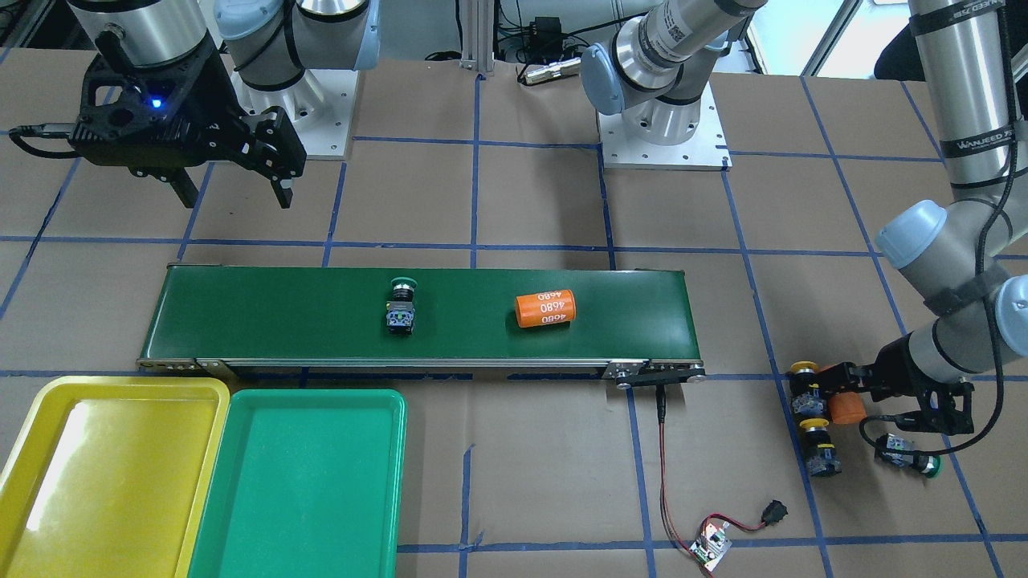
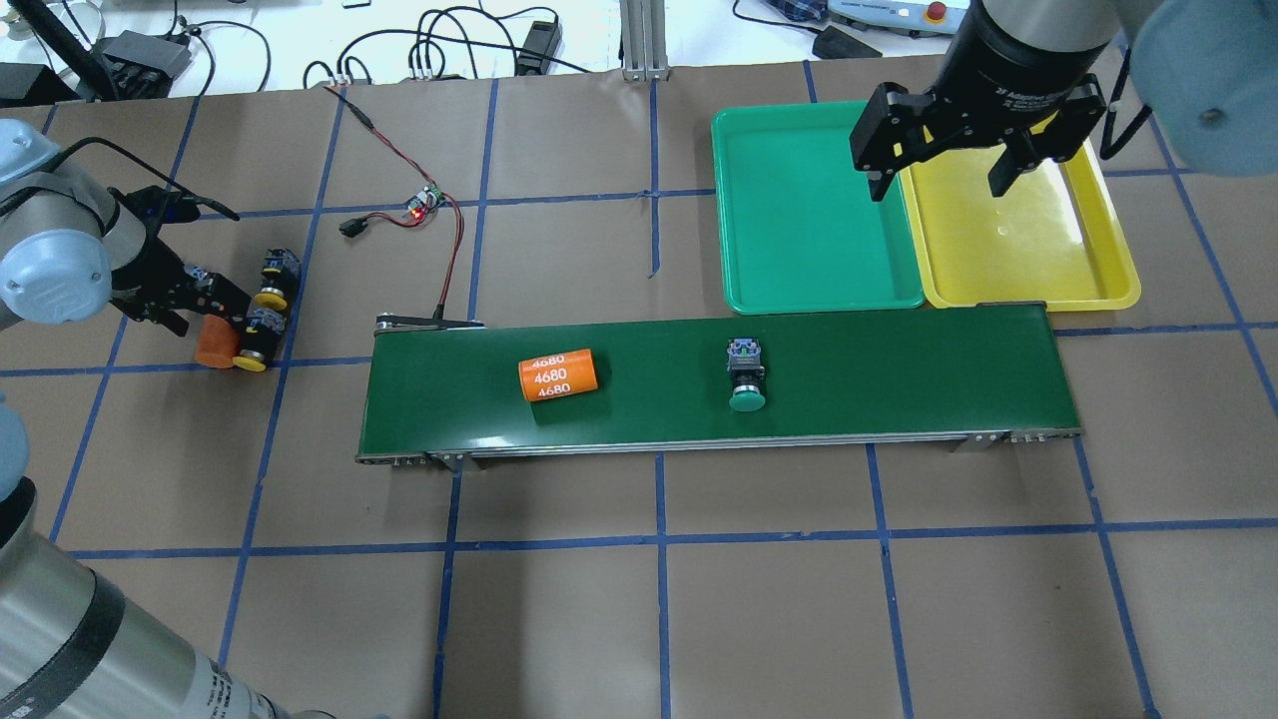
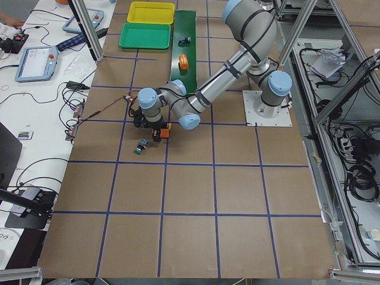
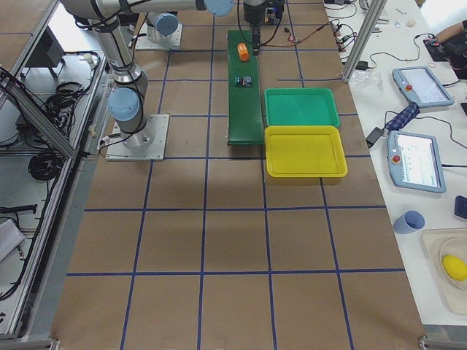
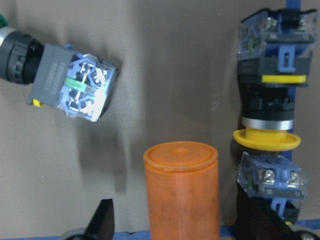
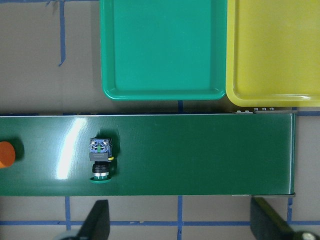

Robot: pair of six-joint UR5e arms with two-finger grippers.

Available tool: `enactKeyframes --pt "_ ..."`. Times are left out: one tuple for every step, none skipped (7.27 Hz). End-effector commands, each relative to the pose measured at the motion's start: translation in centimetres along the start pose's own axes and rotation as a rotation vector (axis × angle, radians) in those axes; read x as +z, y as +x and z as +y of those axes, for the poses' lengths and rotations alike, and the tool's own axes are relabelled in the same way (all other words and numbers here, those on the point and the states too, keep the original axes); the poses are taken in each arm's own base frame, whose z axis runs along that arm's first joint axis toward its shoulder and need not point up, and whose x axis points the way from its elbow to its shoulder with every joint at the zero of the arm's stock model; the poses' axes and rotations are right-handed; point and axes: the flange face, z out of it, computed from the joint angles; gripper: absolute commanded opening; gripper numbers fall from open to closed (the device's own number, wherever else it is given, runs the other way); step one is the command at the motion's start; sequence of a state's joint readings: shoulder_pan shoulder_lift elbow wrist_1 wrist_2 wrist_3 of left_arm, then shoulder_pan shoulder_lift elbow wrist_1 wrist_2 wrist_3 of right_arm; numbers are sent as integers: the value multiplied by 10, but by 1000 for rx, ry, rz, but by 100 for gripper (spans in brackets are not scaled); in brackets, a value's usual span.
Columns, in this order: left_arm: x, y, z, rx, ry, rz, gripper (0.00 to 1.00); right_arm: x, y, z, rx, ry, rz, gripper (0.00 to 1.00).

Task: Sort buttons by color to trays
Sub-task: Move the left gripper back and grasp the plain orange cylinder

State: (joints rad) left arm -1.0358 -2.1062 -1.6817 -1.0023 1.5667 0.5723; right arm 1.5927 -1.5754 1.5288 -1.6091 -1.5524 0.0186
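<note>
Table (image 2: 639, 619): brown board with a blue tape grid. Conveyor belt (image 2: 899, 379): long, dark green, runs across the middle. On the far side of its right end, two trays touch side by side, with the green tray (image 2: 814, 210) toward the middle and the yellow tray (image 2: 1038, 250) outside it. Right gripper (image 2: 941, 183): raised above the table, jaws spread, holding nothing. Left gripper (image 5: 175, 220): low at the table, well left of the belt, jaws spread either side of the plain orange cylinder (image 2: 212, 345), with gaps at both fingers in the wrist view. Marked orange cylinder (image 2: 557, 374), lettered "4680": lies on its side on the left half of the belt. Belt green button (image 2: 746, 374): on its side on the belt right of centre, cap toward the robot. Near yellow button (image 2: 255, 342) and far yellow button (image 2: 277, 272): end to end on the table just beside the plain cylinder; contact with the finger cannot be told. Loose green button (image 5: 60, 82): on the table across the cylinder from them. Small circuit board (image 2: 424, 200): wired to the belt's left end.
</note>
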Motion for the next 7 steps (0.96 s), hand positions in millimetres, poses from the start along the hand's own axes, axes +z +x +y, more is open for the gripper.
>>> enactKeyframes --pt "4 -9 2 -5 -1 5 34 0 1 0 2 1 2 100" --pt "3 -8 2 -5 3 11 24 0 0 0 0 1 2 100" --pt "-1 -7 1 -2 9 9 14 0 0 0 0 1 2 100" --pt "-10 -4 3 1 10 4 0 0 0 0 0 1 0 100" --pt "-21 2 5 7 -2 8 0 0 0 0 0 1 2 100" --pt "-46 17 9 19 -32 24 0 -1 0 0 0 3 2 100" --pt "-70 52 11 33 -45 16 0 0 3 0 5 0 3 100"
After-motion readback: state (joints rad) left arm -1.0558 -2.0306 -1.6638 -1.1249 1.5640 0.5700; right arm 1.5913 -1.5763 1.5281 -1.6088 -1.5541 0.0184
